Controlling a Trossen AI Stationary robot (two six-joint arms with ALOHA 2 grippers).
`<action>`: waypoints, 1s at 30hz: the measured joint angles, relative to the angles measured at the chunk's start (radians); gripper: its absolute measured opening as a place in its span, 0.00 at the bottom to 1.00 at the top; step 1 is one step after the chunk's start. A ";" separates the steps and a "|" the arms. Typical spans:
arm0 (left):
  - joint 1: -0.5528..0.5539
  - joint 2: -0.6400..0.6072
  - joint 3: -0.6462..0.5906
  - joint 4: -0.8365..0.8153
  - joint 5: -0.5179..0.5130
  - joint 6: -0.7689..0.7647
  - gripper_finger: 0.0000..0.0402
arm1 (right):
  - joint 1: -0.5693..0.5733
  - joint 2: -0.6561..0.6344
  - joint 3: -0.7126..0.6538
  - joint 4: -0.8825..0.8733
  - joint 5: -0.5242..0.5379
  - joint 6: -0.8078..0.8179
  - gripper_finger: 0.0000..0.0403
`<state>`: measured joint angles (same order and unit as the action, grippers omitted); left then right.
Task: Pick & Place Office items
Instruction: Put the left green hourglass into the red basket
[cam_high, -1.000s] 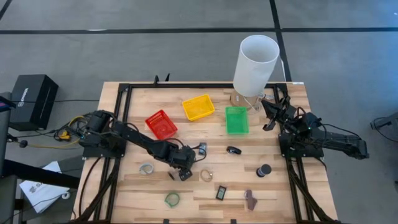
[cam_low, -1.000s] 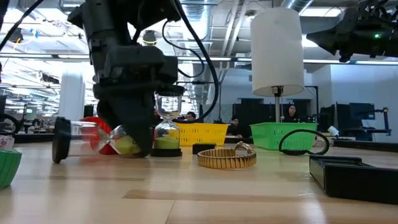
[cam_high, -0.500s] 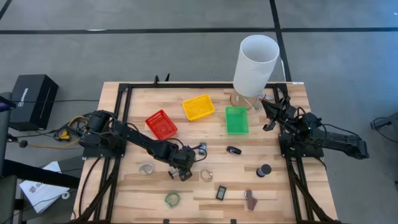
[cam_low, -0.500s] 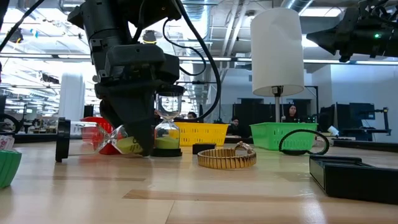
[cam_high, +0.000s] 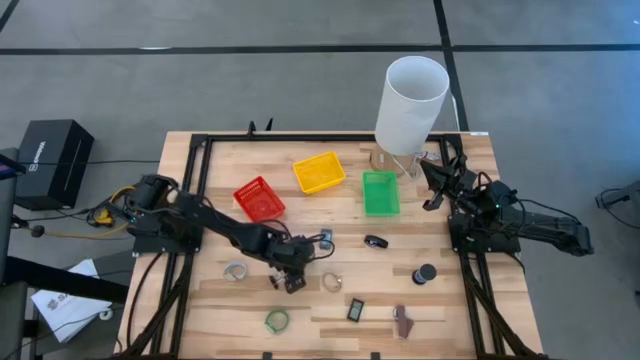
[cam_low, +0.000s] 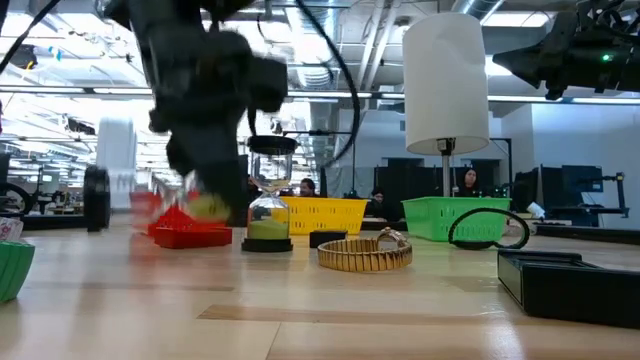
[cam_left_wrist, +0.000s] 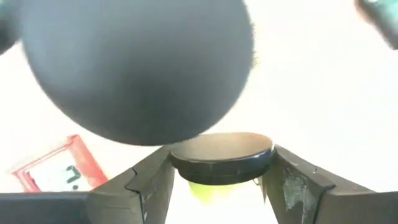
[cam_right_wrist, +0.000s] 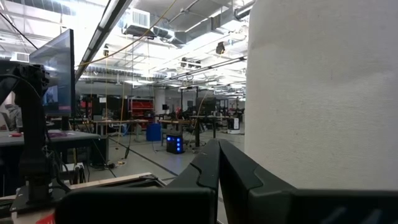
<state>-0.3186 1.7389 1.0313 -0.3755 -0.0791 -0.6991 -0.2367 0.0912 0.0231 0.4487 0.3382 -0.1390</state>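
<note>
Lifting off the table near 6 o'clock, the left gripper (cam_high: 290, 281) had its jaws clamped on the toppled hourglass (cam_left_wrist: 221, 163), newly raised; right gripper (cam_high: 432, 190) sat closed at 2 o'clock.

sand timer (cam_left_wrist: 221, 162) gripped, others scattered on table

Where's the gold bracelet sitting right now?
High view: the gold bracelet lies on the table's front middle, just right of the left pincer and above the small dark rectangular piece.
</note>
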 joint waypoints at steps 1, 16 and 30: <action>-0.002 -0.020 0.000 -0.001 -0.003 0.001 0.52 | 0.000 0.000 0.000 0.000 0.000 0.000 0.00; -0.017 -0.336 -0.060 -0.002 -0.275 0.073 0.52 | 0.000 0.000 0.000 -0.001 0.000 0.000 0.00; -0.014 -0.591 -0.291 0.006 -0.720 0.073 0.52 | 0.000 0.000 0.001 -0.001 0.000 0.000 0.00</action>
<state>-0.3329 1.1484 0.7399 -0.3699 -0.7986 -0.6260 -0.2367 0.0914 0.0238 0.4478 0.3382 -0.1390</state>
